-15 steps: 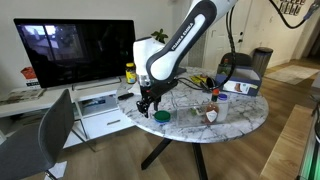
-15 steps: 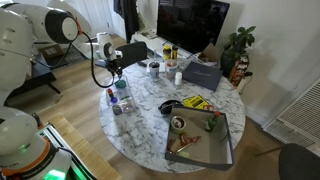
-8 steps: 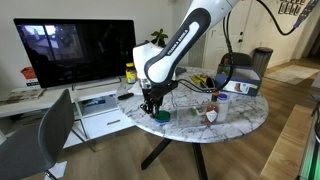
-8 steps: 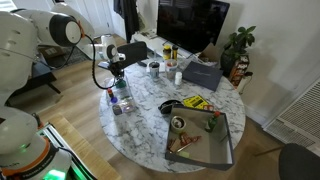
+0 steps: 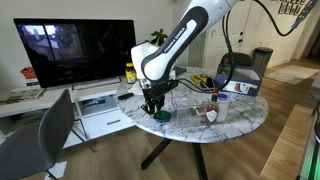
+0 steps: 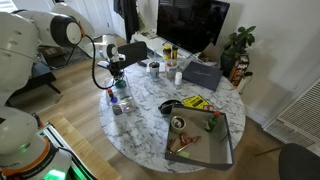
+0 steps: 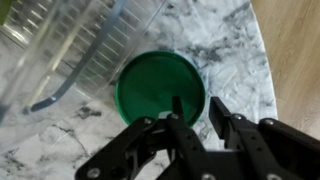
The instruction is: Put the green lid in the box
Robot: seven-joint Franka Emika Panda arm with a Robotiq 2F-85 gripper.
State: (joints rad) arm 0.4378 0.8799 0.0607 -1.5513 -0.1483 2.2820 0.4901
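Observation:
The green lid [image 7: 158, 90] lies flat on the marble table [image 7: 235, 50] near its edge. It also shows in an exterior view [image 5: 160, 116], just under the gripper. My gripper [image 7: 196, 110] is low over the lid and open. One finger stands over the lid's disc and the other outside its rim, with marble showing between them. The gripper shows in both exterior views [image 5: 153, 107] [image 6: 117, 83]. The box [image 5: 240, 86], blue and white with a dark top, sits at the far side of the table [image 6: 203, 73]. In that exterior view the lid is visible under the gripper.
A clear plastic container [image 7: 60, 50] stands right beside the lid. Cups and jars [image 6: 122, 105] crowd the table near the gripper. A grey tray [image 6: 205, 142] with tools and a yellow-black item [image 6: 195, 102] lie further along. A chair [image 5: 50, 135] stands beside the table.
The gripper has come down a little onto the green lid and shifted slightly. The lid has not moved.

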